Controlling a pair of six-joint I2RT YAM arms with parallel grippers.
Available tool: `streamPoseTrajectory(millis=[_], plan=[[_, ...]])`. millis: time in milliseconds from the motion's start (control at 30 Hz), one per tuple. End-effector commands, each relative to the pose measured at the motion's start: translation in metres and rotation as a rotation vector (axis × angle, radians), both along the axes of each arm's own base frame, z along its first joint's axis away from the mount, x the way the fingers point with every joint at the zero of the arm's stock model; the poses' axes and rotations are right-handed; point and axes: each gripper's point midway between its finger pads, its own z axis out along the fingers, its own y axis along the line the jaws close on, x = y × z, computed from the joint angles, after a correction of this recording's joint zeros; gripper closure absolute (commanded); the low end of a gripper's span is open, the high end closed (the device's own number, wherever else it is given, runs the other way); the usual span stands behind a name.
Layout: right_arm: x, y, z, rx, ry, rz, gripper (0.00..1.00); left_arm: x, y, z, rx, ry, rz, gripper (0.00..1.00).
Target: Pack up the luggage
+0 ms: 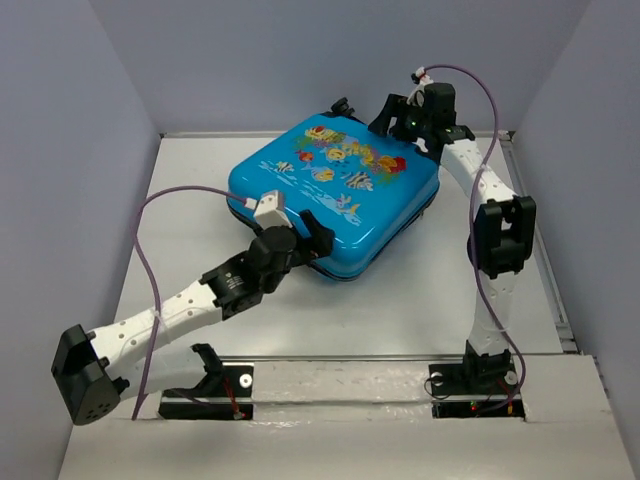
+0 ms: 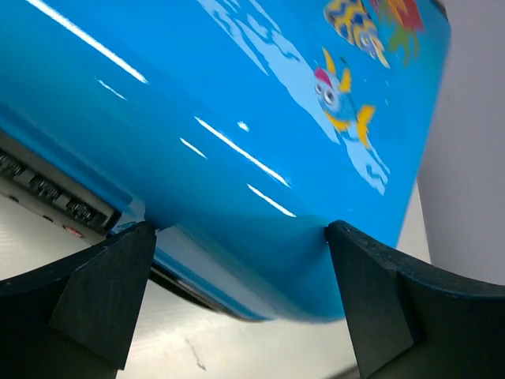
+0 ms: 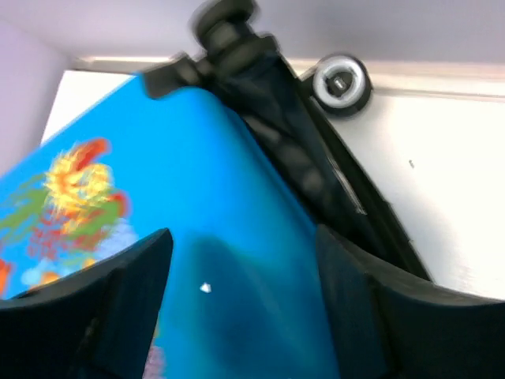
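Luggage (image 1: pixel 335 195) lies flat on the table (image 1: pixel 430 300). Left gripper (image 2: pixel 237 233) is at its near corner, fingers wide apart. Right gripper (image 3: pixel 241 241) is at the far corner by a wheel (image 3: pixel 341 79), fingers apart too.

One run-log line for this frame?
luggage: lid down, flat | left gripper: open, near corner | right gripper: open, wheel end

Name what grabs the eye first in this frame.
A bright-blue suitcase printed with cartoon fish lies flat, lid down, in the middle of the table, one wheel at its far edge. The left gripper stands open at its near-left corner, and the right gripper open at its far-right corner.
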Motion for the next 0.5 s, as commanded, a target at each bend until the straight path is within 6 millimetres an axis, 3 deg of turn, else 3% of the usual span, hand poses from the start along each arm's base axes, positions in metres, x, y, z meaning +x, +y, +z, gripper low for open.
streamPoseTrajectory(millis=[0,33,67,100,133,200,233,300,333,367,400,433,467], plan=[[-0.080,0.065,0.036,-0.012,-0.016,0.291,0.17,-0.038,-0.086,0.042,-0.117,-0.002,-0.302,0.01],[-0.080,0.062,0.046,-0.028,-0.044,0.280,0.14,-0.042,-0.089,0.041,-0.117,0.000,-0.315,0.01],[-0.084,0.058,0.042,-0.046,-0.038,0.269,0.08,-0.040,-0.098,0.052,-0.103,-0.027,-0.337,0.01],[-0.085,0.050,0.052,-0.070,-0.062,0.234,0.07,-0.041,-0.101,0.059,-0.096,-0.040,-0.345,0.01],[-0.086,0.041,0.050,-0.092,-0.057,0.209,0.06,-0.038,-0.101,0.080,-0.089,-0.081,-0.345,0.01],[-0.092,0.027,0.073,-0.110,-0.104,0.167,0.05,-0.026,-0.083,0.099,-0.032,-0.134,-0.264,0.01],[-0.096,0.024,0.076,-0.118,-0.110,0.158,0.05,-0.018,-0.073,0.133,-0.046,-0.184,-0.222,0.01],[-0.102,0.015,0.090,-0.134,-0.140,0.116,0.09,-0.006,-0.053,0.161,-0.005,-0.248,-0.164,0.01],[-0.112,0.011,0.111,-0.129,-0.182,0.099,0.13,-0.002,-0.046,0.173,-0.005,-0.269,-0.144,0.01],[-0.117,0.008,0.118,-0.126,-0.193,0.088,0.19,0.009,-0.030,0.191,-0.016,-0.301,-0.097,0.01],[-0.129,-0.001,0.128,-0.115,-0.207,0.041,0.44,0.023,-0.010,0.199,0.003,-0.316,-0.050,0.01],[-0.128,-0.003,0.113,-0.114,-0.173,0.019,0.67,0.021,-0.012,0.197,0.007,-0.308,-0.070,0.01],[-0.146,-0.006,0.107,-0.103,-0.163,0.022,0.83,0.035,0.005,0.194,0.007,-0.300,-0.048,0.01]])
